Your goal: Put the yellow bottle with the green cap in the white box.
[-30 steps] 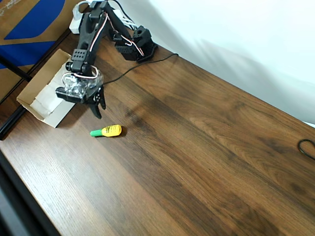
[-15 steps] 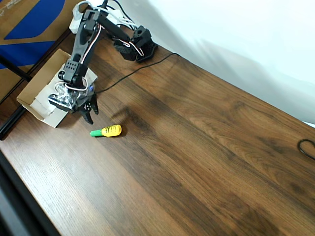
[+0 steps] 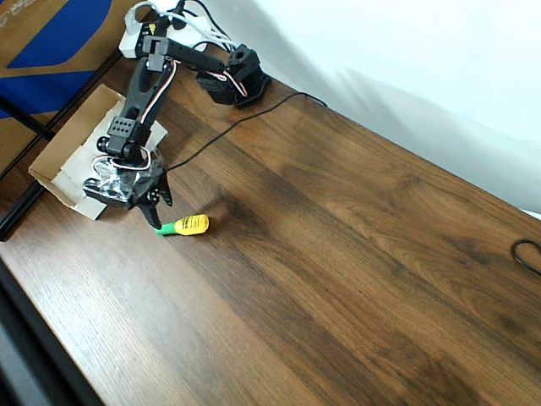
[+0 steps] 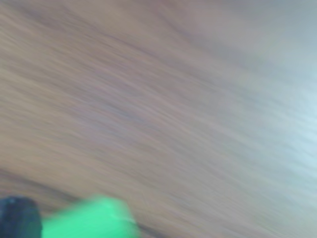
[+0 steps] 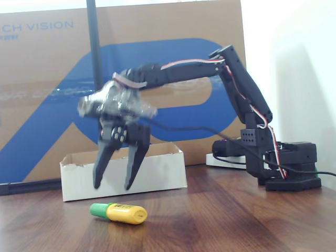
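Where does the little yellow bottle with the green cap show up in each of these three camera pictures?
Overhead view: the yellow bottle lies on the table left of centre, cap pointing left.
Wrist view: a blurred green cap at the bottom left edge.
Fixed view: it lies at bottom left, before the white box.
Shared landmark: the open gripper, close above the cap end.

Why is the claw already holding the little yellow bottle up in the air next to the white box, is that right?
Not quite. The yellow bottle lies on the table, not in the air. The fixed view shows the claw open above it, holding nothing. The white box is indeed close by.
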Tool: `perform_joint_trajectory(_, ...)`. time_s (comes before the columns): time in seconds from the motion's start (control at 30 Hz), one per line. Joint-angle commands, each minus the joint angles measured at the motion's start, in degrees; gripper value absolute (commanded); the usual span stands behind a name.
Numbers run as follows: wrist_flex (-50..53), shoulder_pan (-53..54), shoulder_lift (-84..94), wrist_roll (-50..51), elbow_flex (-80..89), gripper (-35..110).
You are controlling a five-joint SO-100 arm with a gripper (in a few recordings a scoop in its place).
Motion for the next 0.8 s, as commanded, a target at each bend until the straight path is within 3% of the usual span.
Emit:
perform_joint_trajectory(0.0,1.58,-2.46,2.02,0.0,-4.57,26)
perform_joint_trajectory(0.23,2.11,-7.65,1.41,-1.49,-3.25,26)
perform_joint_trajectory(0.77,2.11,-7.47,-4.04,-2.9,-2.99,26)
